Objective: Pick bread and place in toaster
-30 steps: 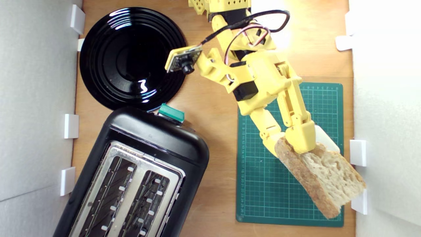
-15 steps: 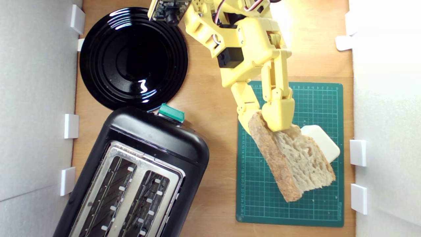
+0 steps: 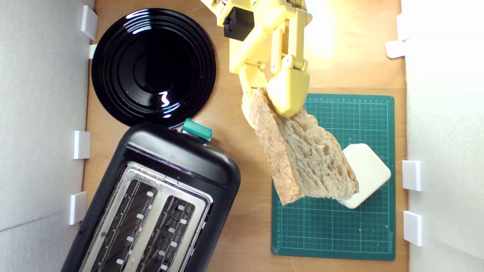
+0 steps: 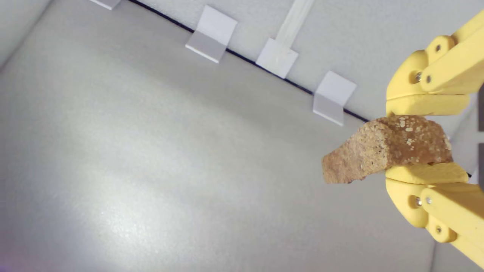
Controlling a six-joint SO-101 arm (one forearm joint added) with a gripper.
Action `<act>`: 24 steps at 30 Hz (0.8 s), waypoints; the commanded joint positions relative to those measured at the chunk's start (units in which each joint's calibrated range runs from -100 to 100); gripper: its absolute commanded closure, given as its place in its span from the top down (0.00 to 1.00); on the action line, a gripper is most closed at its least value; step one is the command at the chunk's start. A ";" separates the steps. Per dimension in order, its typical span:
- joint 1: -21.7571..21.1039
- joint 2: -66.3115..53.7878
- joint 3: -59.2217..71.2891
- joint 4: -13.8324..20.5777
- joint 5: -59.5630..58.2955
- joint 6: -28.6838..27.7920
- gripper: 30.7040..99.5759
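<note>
My yellow gripper [image 3: 266, 107] is shut on the bread [image 3: 306, 158], a rustic slice with pale airy crumb and a brown crust, lifted off the table and hanging edge-on over the left part of the green mat. In the wrist view the bread's crusty end [image 4: 385, 153] is clamped between the two yellow fingers [image 4: 425, 104], with only white wall behind. The black toaster [image 3: 159, 204] with its silver two-slot top and teal lever knob [image 3: 196, 129] stands at the exterior view's lower left, slots empty, some way left of the bread.
A glossy black plate [image 3: 151, 64] lies at the upper left of the exterior view. A cream-white rounded block [image 3: 368, 175] rests on the green cutting mat [image 3: 332, 226], partly behind the bread. White foam walls with small white brackets [image 3: 411, 175] enclose the wooden table on both sides.
The arm has lifted the bread and carried it up and toward the exterior view's left, off the mat's right side, uncovering the cream-white block. The wrist camera left the view.
</note>
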 commanded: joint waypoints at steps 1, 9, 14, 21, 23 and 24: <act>1.57 -2.62 -2.94 -0.88 0.12 3.25 0.45; 1.81 -2.79 -3.76 -14.03 0.98 17.79 0.46; 2.94 -0.29 -11.20 -19.56 8.91 24.44 0.46; 3.26 9.78 -30.45 -19.20 24.27 29.04 0.46; 3.34 13.60 -38.62 -19.47 30.93 32.02 0.45; 3.42 14.93 -41.70 -19.56 33.23 32.91 0.46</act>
